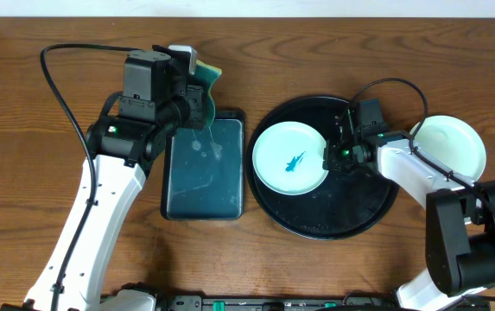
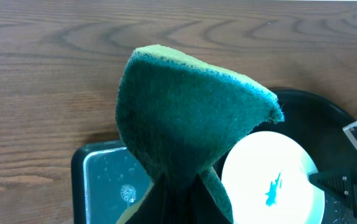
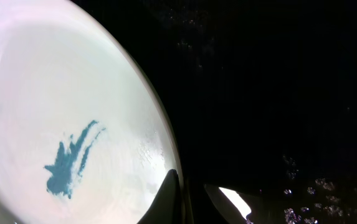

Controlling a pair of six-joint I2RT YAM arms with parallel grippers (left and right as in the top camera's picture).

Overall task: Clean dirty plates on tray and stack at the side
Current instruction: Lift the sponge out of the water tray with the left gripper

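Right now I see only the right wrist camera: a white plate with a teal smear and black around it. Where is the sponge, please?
Observer: The left gripper pinches the sponge above the far edge of the rectangular tray.
Operator: Is any plate standing outside the big tray?
Observer: Yes, a pale plate rests on the table, to the right of the black tray. I cannot tell if it is one plate or a stack.
Operator: Is another plate on the big tray besides mine?
Observer: No, only the smeared plate, lying on its left half.
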